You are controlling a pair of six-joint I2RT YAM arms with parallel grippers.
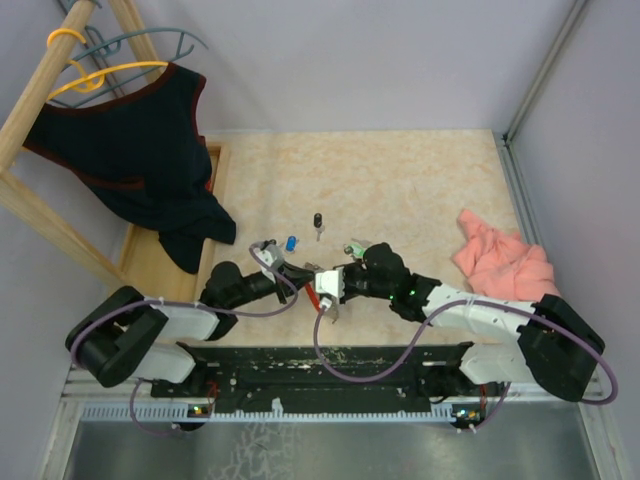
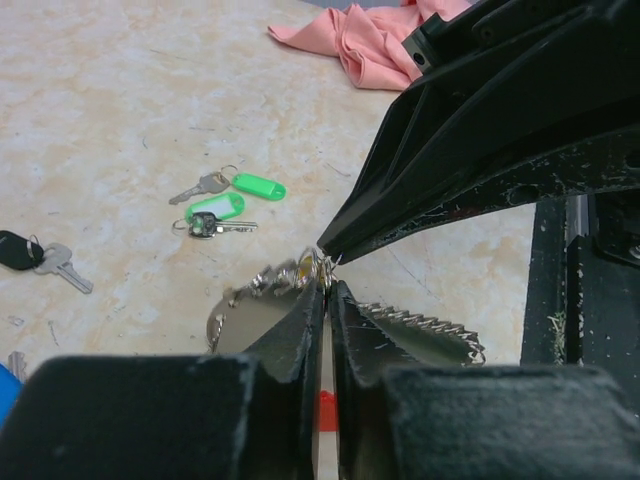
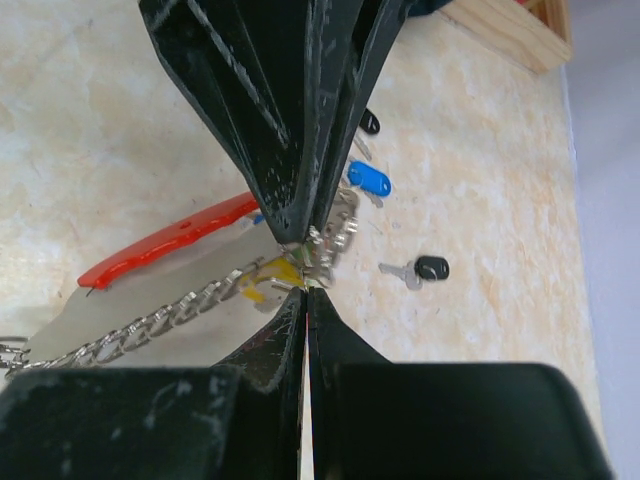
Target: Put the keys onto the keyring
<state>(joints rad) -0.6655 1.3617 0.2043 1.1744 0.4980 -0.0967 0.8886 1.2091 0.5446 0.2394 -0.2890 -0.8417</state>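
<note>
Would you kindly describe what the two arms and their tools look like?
The left arm and right arm have white links with bulky black joints and looping purple cables. The left tool and right tool have black, tapering, scuffed fingers.

Beige mottled table (image 1: 400, 180): pink cloth (image 1: 503, 262) at right; black-headed key (image 1: 318, 222), blue-headed key (image 1: 290, 242), green-headed keys (image 2: 230, 197) scattered mid-table.

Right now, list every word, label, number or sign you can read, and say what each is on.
None can be read.
The pale insert in the green plastic key tag looks blank or too small to tell.
Any stamping on the silver metal key beside it is too small to read.
</note>
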